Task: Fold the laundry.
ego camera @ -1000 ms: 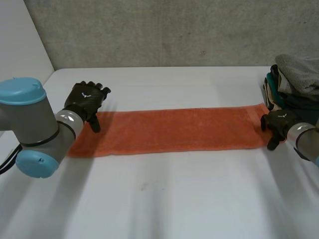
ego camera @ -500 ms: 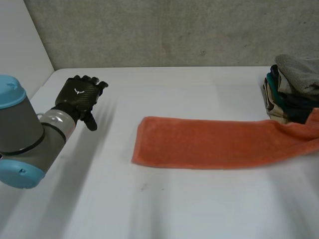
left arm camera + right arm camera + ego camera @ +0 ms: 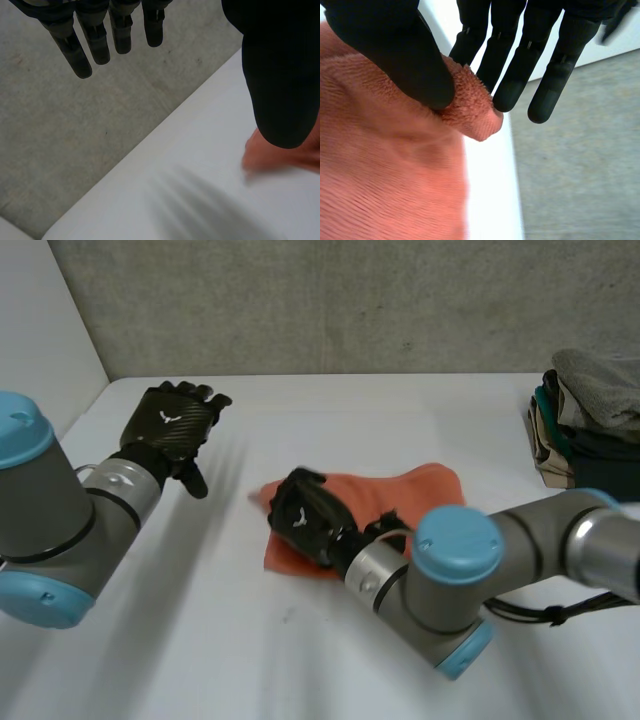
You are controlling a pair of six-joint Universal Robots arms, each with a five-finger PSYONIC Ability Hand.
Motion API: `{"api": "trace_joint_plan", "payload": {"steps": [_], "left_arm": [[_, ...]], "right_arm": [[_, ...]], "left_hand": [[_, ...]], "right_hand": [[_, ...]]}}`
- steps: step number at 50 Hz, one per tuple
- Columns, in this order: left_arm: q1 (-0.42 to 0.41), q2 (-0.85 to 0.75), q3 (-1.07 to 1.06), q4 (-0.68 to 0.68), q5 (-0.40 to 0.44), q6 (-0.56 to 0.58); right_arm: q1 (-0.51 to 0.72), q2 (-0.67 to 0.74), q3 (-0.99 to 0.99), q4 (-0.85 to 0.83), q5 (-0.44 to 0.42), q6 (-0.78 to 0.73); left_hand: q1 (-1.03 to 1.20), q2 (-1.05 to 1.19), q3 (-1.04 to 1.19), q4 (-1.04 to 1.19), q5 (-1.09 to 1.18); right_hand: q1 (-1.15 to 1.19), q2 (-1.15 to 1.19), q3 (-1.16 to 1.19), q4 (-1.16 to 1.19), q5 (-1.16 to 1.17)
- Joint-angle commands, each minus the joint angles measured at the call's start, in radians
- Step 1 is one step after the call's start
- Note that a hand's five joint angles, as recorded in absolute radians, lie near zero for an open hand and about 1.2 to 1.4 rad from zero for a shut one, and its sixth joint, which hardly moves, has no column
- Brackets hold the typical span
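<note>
The right robot hand [image 3: 303,520] pinches one towel [image 3: 420,490] end between thumb and fingers, just above the other end mid-counter [image 3: 200,640]; the towel's length runs rightward from there. The left robot hand [image 3: 176,426], spread and empty, hovers well apart

No legible text — only a white emblem on each hand [image 3: 168,426].

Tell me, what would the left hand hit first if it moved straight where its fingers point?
Most likely the grey wall behind the table. The left hand is open, and nothing seems to stand between them, though depth is unclear.
</note>
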State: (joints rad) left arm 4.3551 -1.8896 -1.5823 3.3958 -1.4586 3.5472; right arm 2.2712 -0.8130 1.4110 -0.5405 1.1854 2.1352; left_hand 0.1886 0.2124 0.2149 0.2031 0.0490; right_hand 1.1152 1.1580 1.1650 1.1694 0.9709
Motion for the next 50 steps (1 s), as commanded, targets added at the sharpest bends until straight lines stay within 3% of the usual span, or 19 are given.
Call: {"api": "trace_joint_plan", "payload": {"steps": [1, 3, 7, 14, 20, 23, 24, 27, 31, 34, 37, 38, 43, 49, 50], "left_arm": [[-0.06, -0.059, 0.076, 0.042, -0.011, -0.001], [-0.083, -0.074, 0.114, 0.045, -0.011, -0.008], [-0.135, -0.128, 0.191, 0.043, -0.011, -0.045], [-0.239, -0.291, 0.335, 0.034, -0.016, -0.083], [-0.287, -0.407, 0.426, -0.01, -0.051, -0.08], [-0.296, -0.43, 0.449, -0.05, -0.081, -0.082], [-0.296, -0.43, 0.447, -0.056, -0.085, -0.082], [-0.299, -0.421, 0.438, -0.079, -0.094, -0.085], [-0.293, -0.393, 0.415, -0.098, -0.097, -0.083], [-0.29, -0.361, 0.39, -0.118, -0.108, -0.083], [-0.29, -0.332, 0.363, -0.139, -0.131, -0.085], [-0.289, -0.315, 0.349, -0.144, -0.147, -0.088], [-0.27, -0.281, 0.312, -0.144, -0.216, -0.091], [-0.243, -0.266, 0.28, -0.144, -0.284, -0.093], [-0.24, -0.263, 0.271, -0.144, -0.284, -0.093]], "right_arm": [[-0.005, -0.043, 0.037, 0.017, 0.19, 0.104], [-0.03, -0.151, 0.074, 0.027, 0.253, 0.199], [-0.108, -0.282, 0.15, 0.089, 0.263, 0.368], [-0.24, -0.298, 0.197, 0.342, 0.278, 0.535], [-0.344, -0.262, 0.249, 0.376, 0.28, 0.535], [-0.384, -0.233, 0.261, 0.349, 0.301, 0.522], [-0.398, -0.233, 0.266, 0.34, 0.31, 0.516], [-0.452, -0.268, 0.319, 0.189, 0.399, 0.476], [-0.458, -0.401, 0.361, 0.065, 0.431, 0.355], [-0.438, -0.442, 0.352, 0.063, 0.422, 0.264], [-0.323, -0.433, 0.327, 0.053, 0.373, 0.206], [-0.233, -0.411, 0.294, 0.05, 0.328, 0.201], [-0.043, -0.264, 0.229, 0.06, 0.14, 0.198], [-0.009, -0.189, 0.237, 0.099, 0.092, 0.196], [-0.018, -0.193, 0.23, 0.122, 0.115, 0.209]], "left_hand": [[-0.014, -0.038, -0.04, -0.029, -0.049], [-0.014, -0.038, -0.04, -0.029, -0.049], [-0.014, -0.038, -0.04, -0.029, -0.049], [-0.014, -0.038, -0.04, -0.029, -0.049], [-0.014, -0.038, -0.04, -0.029, -0.049], [-0.014, -0.038, -0.04, -0.029, -0.049], [-0.014, -0.038, -0.04, -0.029, -0.049], [-0.014, -0.038, -0.04, -0.029, -0.049], [-0.014, -0.038, -0.04, -0.029, -0.049], [-0.014, -0.038, -0.04, -0.029, -0.049], [-0.014, -0.038, -0.04, -0.029, -0.049], [-0.014, -0.038, -0.04, -0.029, -0.049], [-0.014, -0.038, -0.04, -0.029, -0.049], [-0.014, -0.038, -0.04, -0.029, -0.049], [-0.014, -0.038, -0.04, -0.029, -0.049]], "right_hand": [[-0.941, -0.983, -0.99, -0.995, -0.971], [-0.941, -0.983, -0.99, -0.995, -0.971], [-0.941, -0.983, -0.99, -0.995, -0.971], [-0.941, -0.983, -0.99, -0.995, -0.971], [-0.941, -0.983, -0.99, -0.995, -0.971], [-0.135, -0.178, -0.185, -0.189, -0.165], [0.277, 0.234, 0.227, 0.223, 0.247], [0.281, 0.238, 0.231, 0.227, 0.251], [0.281, 0.238, 0.231, 0.227, 0.251], [0.281, 0.238, 0.231, 0.227, 0.251], [0.281, 0.238, 0.231, 0.227, 0.251], [0.281, 0.238, 0.231, 0.227, 0.251], [0.281, 0.238, 0.231, 0.227, 0.251], [0.281, 0.238, 0.231, 0.227, 0.251], [-0.003, -0.046, -0.053, -0.057, -0.033]]}}
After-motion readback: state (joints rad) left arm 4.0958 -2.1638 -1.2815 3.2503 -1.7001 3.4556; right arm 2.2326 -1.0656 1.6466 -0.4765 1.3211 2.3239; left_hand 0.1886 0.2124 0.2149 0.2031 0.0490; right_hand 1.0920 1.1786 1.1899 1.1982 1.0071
